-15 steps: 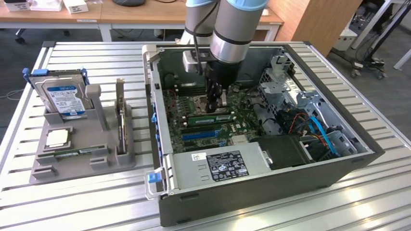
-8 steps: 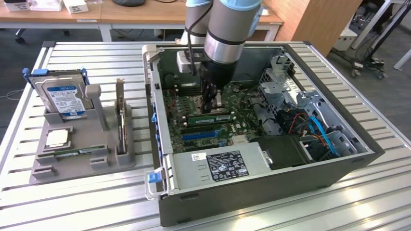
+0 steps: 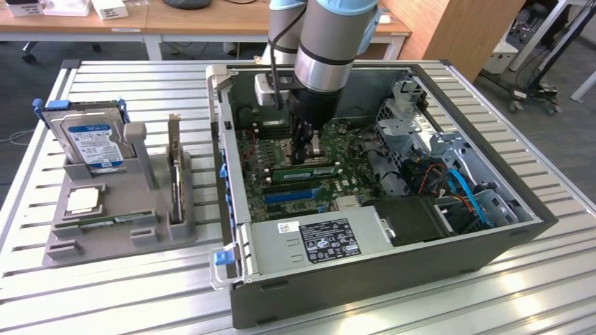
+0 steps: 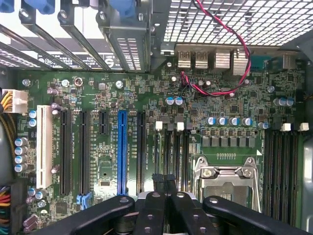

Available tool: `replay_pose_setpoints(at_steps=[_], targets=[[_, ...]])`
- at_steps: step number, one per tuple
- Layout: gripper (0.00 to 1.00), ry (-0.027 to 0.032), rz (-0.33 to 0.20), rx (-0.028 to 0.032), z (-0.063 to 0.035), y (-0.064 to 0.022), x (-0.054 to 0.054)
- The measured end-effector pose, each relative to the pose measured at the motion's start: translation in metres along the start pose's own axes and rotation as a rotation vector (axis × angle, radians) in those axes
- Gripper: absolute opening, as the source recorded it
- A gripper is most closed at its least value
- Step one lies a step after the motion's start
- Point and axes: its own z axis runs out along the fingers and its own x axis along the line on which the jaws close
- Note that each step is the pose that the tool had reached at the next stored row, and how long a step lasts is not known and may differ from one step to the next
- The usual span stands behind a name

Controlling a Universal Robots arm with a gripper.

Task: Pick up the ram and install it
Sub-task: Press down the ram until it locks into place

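A long green ram [image 3: 303,169] stands on edge in a slot of the motherboard [image 3: 279,150] inside the open computer case. My gripper [image 3: 303,155] reaches straight down into the case and ends right at that stick. Seen from the wrist, the gripper [image 4: 164,178] is shut, its black fingertips [image 4: 157,179] pressed together with nothing visible between them. They hover over the black memory slots [image 4: 171,156] beside the processor socket [image 4: 225,178]. A second green ram [image 3: 107,222] lies in the grey holder [image 3: 112,241] at the exterior view's left.
The grey holder also carries a hard drive [image 3: 93,143], a square silver processor [image 3: 84,200] and an upright expansion card [image 3: 174,167]. Inside the case are a power supply [image 3: 317,241], drive cages [image 3: 419,125] and blue cables [image 3: 465,192]. Red wires [image 4: 220,88] cross the board.
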Motion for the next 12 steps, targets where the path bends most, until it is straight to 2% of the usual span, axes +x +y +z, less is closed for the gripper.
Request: replay_pose_setpoints(at_steps=[10, 12], targets=[[0.1, 0.0, 0.0, 0.0, 0.0047, -0.0001, 0.0001], [0.1, -0.0004, 0.0, 0.0009, 0.005, 0.0021, 0.0001]])
